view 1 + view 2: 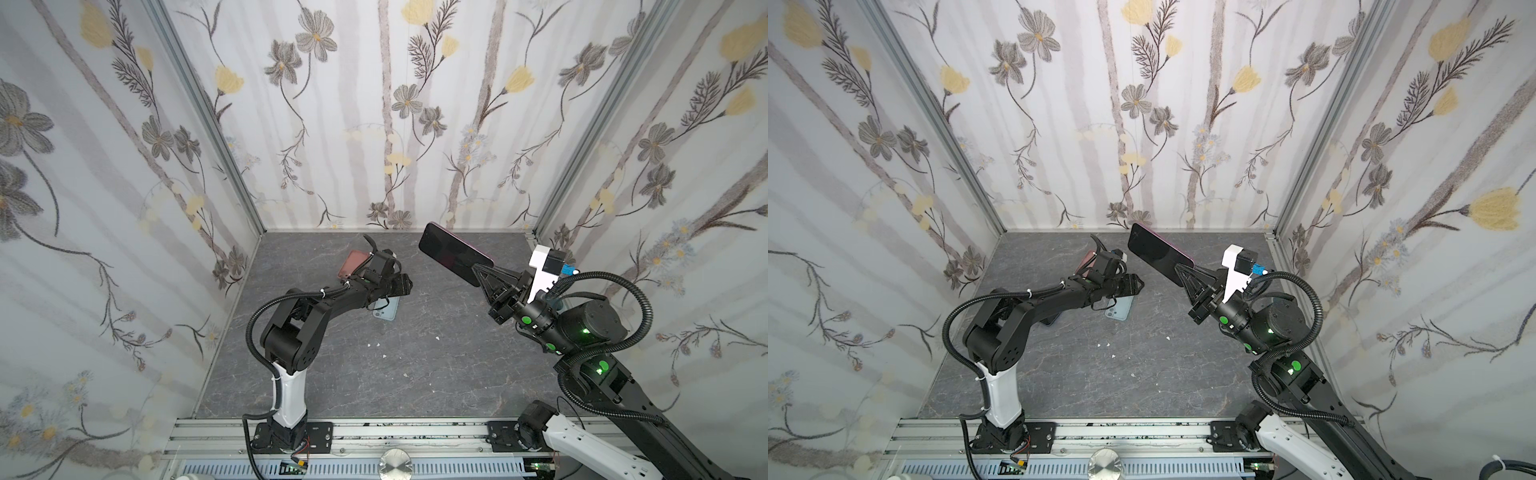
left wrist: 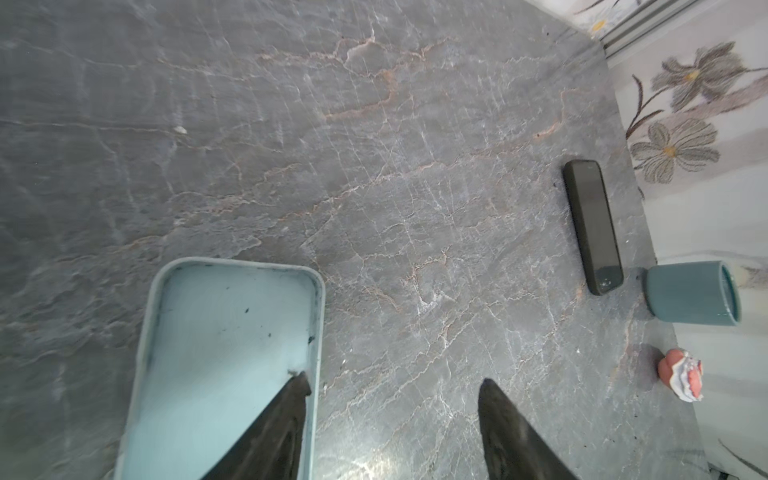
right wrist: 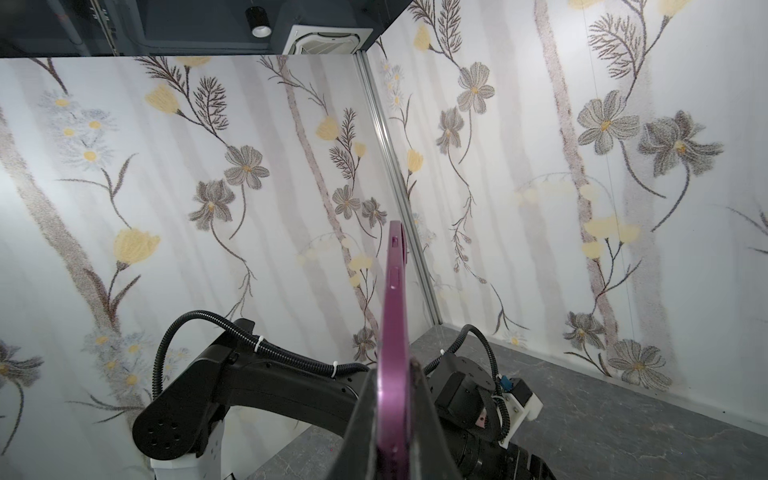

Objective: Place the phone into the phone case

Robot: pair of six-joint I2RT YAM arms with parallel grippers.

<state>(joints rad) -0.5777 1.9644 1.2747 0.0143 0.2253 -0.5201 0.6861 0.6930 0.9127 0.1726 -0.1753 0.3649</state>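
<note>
The right gripper is clamping a purple phone by one end. It is holding the phone in the air over the right back part of the gray tabletop. The pale blue phone case is lying flat near the middle of the tabletop, well apart from the phone and mostly hidden under the left gripper in both top views. A pink case is showing behind the left arm there.

Only the left wrist view is showing the phone case with its open side up and the left gripper standing wide over it. One fingertip is hanging over the case close to a long rim, and the other is hanging over bare tabletop just beside it. That view alone is also taking in a black phone, a teal cup standing upright and a small shell along the tabletop's edge by the wall.

The right wrist view is catching the phone edge-on, side buttons facing the camera. The jaws of the right gripper are pressing on its front and back faces.

In the top views the phone's long axis is running from the jaws up and away toward the back left, with the dark screen facing the camera.
</note>
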